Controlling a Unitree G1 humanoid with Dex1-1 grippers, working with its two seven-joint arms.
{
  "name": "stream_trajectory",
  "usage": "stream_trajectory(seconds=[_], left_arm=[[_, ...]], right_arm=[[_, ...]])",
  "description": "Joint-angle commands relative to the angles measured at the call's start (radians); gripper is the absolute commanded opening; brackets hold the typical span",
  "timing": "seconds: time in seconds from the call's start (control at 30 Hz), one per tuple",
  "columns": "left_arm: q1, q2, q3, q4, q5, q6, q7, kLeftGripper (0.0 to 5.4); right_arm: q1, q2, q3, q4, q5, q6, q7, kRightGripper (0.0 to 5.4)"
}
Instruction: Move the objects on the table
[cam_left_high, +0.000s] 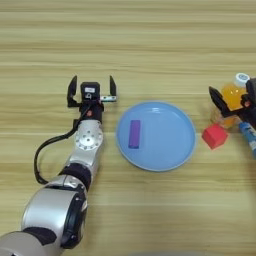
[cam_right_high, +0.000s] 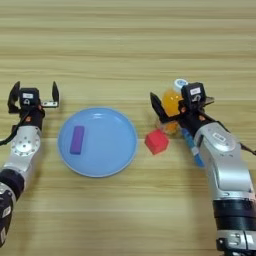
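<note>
Your right gripper (cam_right_high: 167, 107) has fingers spread around the orange-drink bottle (cam_right_high: 171, 102), not clamped. Bottle stands upright right of the blue plate (cam_right_high: 120, 155), red cube (cam_right_high: 156, 141) between them. Purple block (cam_right_high: 76, 139) lies on the plate. Left gripper (cam_left_high: 92, 91), spread and empty, sits left of the plate.

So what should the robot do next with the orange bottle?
Probably shut the right end effector on the bottle: its open fingers already sit around it, beside the red cube. The left end effector waits open by the plate.
</note>
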Motion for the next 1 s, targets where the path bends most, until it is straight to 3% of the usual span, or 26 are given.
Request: stream_trajectory(seconds=[0.03,0.57,1.0], left_arm=[[-0.013,-0.006,-0.002,0.001,0.011,0.008,0.006,5.4],[-0.013,-0.005,-0.002,0.0,0.011,0.008,0.006,5.4],[-0.013,-0.003,-0.014,0.0,0.034,0.005,0.024,5.4]], right_arm=[[-0.024,0.005,0.003,0.018,-0.002,-0.009,0.003,5.39],[-0.035,0.01,0.0,0.042,0.005,-0.009,0.007,3.59],[-0.041,0.012,0.0,0.044,0.006,-0.01,0.008,3.51]])
